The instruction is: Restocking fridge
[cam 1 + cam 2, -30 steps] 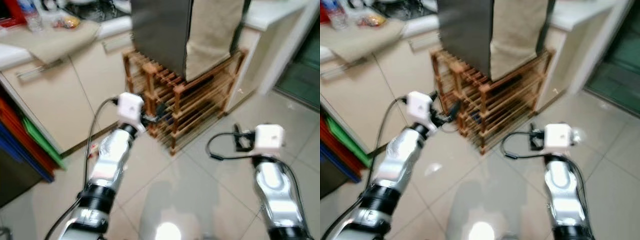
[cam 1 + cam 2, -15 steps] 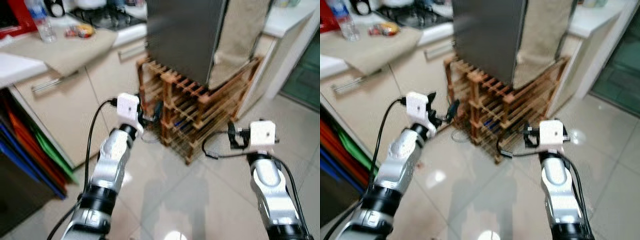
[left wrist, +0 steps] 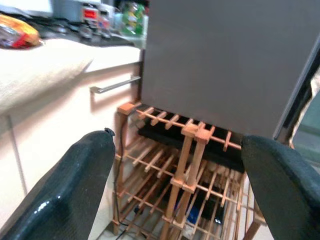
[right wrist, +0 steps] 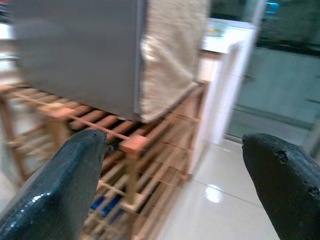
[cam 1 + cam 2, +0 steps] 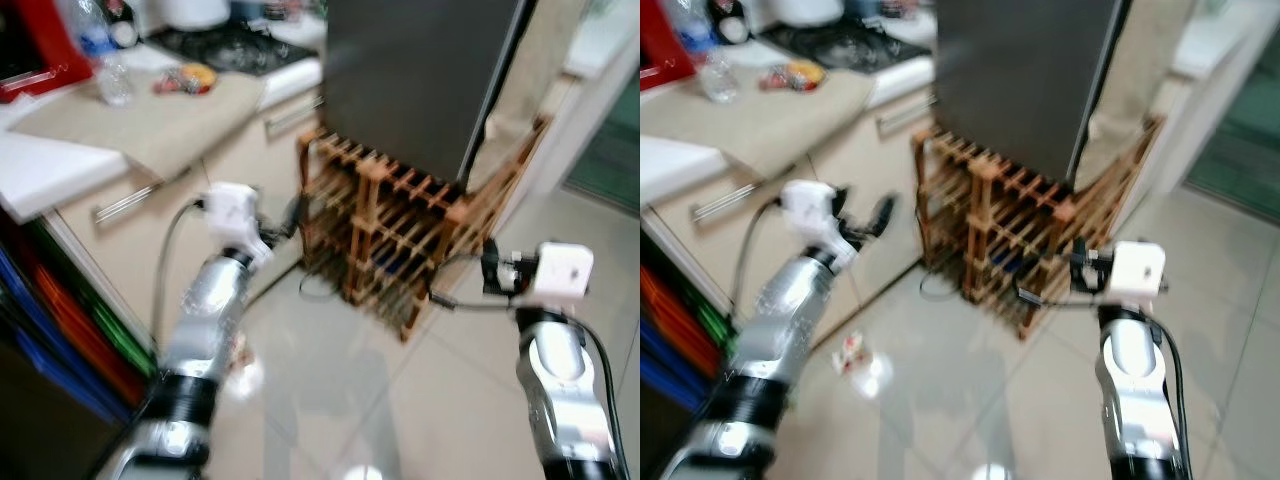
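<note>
The fridge (image 5: pixel 420 80) is a dark grey box standing on a slatted wooden rack (image 5: pixel 400 235), and a beige cloth (image 4: pixel 170 50) hangs down its side. The head views are blurred. My left gripper (image 5: pixel 865 218) is raised in front of the rack's left end, short of it and open, with nothing between its fingers (image 3: pixel 65 195). My right gripper (image 5: pixel 495 275) is held up near the rack's right corner. It is also open and empty, its fingers (image 4: pixel 285 185) spread wide. The rack's lower shelves hold dark and blue items (image 3: pixel 192 212).
To the left, a counter (image 5: pixel 150 120) carries a beige mat, a water bottle (image 5: pixel 112 75), a snack packet (image 5: pixel 185 77) and a hob behind. Coloured boards (image 5: pixel 60 330) lean below it. A small wrapper (image 5: pixel 850 352) lies on the glossy tile floor. A white counter and a dark doorway (image 5: pixel 610 140) are at right.
The whole picture has shifted, so the camera has moved: the fridge and rack now sit further right and the counter top shows more. Both arms stay raised and open.
</note>
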`<state>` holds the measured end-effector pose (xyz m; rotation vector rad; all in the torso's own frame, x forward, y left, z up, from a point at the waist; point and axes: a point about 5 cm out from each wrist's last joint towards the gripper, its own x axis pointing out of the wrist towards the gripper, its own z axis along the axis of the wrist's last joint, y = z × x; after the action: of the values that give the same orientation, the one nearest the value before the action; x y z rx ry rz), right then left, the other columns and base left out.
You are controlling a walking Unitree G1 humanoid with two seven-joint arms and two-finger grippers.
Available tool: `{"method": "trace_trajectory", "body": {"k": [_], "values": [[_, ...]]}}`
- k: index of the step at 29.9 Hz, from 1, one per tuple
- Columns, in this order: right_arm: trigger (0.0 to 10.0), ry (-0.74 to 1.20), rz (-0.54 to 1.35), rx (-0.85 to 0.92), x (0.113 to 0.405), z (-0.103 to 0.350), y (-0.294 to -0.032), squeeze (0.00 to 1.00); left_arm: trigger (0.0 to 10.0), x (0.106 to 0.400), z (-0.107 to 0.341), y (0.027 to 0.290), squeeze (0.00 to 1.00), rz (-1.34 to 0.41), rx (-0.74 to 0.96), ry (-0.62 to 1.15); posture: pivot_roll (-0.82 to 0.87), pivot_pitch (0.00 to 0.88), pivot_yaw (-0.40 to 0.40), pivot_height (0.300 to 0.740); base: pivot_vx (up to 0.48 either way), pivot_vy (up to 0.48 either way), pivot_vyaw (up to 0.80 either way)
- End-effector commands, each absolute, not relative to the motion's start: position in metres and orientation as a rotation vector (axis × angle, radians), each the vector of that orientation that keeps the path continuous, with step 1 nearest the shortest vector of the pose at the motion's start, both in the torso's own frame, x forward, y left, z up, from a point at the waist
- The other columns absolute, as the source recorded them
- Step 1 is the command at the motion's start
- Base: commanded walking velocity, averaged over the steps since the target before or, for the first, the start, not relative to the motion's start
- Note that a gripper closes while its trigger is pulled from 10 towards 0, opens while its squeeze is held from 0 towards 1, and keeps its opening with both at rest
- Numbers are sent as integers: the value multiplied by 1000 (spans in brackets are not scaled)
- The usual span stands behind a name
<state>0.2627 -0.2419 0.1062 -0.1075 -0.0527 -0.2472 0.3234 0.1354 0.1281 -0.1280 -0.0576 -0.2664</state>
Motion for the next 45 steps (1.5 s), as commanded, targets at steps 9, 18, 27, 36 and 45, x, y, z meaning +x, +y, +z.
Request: {"method": "trace_trajectory", "body": {"k": [9,18,27,36,45], "values": [[10000,-63,-252,-68,265,108,-238,0,10000,325,138,101,0,-404,-119,-80,-107,0,41,740,358,0,-280],[10000,-66,-235,-86,274,113,-240,0,10000,321,135,97,0,-440,-87,-85,-109,0,9,740,460,0,-615],[10000,-69,-242,-90,273,114,-238,0,10000,319,138,87,0,-496,-104,-101,-130,0,30,740,461,0,-617],[10000,-66,-241,-106,271,113,-237,0,10000,321,137,86,0,-489,-101,-89,-137,0,40,740,102,0,-601],[10000,-63,-216,-127,273,112,-232,0,10000,322,147,88,0,-475,-106,-168,-141,0,42,740,68,-115,0]]}}
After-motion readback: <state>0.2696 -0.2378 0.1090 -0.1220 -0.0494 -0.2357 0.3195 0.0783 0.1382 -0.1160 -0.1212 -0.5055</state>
